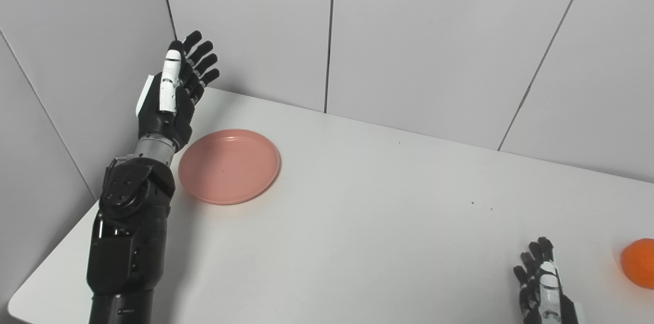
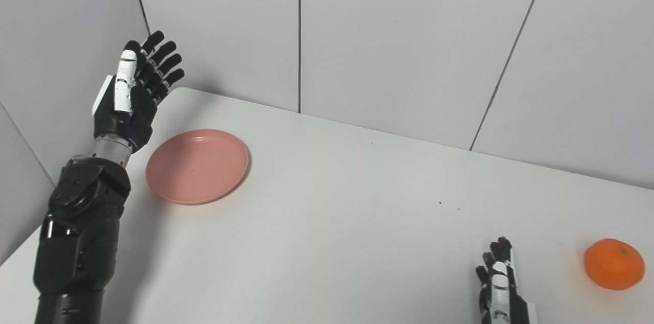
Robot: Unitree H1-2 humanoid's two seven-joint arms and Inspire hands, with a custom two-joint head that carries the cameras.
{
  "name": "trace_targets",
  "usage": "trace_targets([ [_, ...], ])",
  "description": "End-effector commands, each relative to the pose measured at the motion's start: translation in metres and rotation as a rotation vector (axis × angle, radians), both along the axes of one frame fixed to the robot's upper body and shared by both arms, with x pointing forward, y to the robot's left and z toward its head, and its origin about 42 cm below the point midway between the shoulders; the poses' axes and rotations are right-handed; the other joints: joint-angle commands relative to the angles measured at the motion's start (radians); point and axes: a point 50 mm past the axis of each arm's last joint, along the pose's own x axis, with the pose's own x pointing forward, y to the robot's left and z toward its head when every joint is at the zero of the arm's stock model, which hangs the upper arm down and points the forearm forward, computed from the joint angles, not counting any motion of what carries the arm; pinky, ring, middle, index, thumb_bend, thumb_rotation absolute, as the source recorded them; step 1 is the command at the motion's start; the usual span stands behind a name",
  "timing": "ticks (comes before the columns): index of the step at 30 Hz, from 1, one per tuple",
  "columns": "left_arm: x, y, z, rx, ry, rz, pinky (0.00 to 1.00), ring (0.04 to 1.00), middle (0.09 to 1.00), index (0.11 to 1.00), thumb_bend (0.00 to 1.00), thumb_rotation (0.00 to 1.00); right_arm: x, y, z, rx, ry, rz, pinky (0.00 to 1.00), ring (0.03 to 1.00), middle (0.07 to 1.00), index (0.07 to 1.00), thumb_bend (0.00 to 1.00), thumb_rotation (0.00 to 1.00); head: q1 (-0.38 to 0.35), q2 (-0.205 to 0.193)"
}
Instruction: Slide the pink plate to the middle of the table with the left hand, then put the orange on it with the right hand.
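Bright, even, diffuse light; both views sharp.

Soft light from above leaves no glare on the white table [image 1: 388, 222]. A faint shadow lies under the pink plate [image 1: 229, 165], on its side away from the left hand [image 1: 171, 96], and another beside that arm. The orange [image 2: 614, 264], beyond the right hand [image 2: 498, 283], is evenly lit. The 2 views show no blur; wall seams stay straight to the edges.

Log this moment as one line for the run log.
left hand: open, raised beside pink plate | plate: far left, empty | right hand: open, idle | orange: on table, right
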Motion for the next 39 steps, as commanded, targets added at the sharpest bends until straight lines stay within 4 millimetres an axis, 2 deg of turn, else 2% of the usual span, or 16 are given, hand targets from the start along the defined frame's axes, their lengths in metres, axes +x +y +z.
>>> trace_targets([
  [1,0.005,0.011,0.027,0.020,-0.060,-0.016,0.92,0.916,0.919,0.906,0.38,1.00,0.001,-0.001,0.012,0.005,-0.046,0.009,1.00,1.000,1.000,1.000,0.17,1.00,0.001,0.001],
  [16,0.009,0.048,0.012,-0.037,0.012,0.030,0.93,0.913,0.912,0.897,0.34,1.00,0.002,0.000,0.012,0.014,-0.045,-0.002,1.00,1.000,1.000,1.000,0.15,1.00,0.000,-0.002],
  [24,0.009,0.054,0.002,-0.038,0.055,0.057,0.92,0.914,0.916,0.903,0.32,1.00,0.002,-0.001,0.012,0.019,-0.047,-0.001,1.00,1.000,1.000,1.000,0.15,1.00,0.003,-0.001],
  [39,0.010,0.060,-0.037,-0.106,0.128,0.074,0.94,0.928,0.927,0.912,0.29,1.00,0.000,-0.004,0.012,0.012,-0.037,0.001,1.00,1.000,1.000,1.000,0.16,1.00,0.028,-0.002],
])
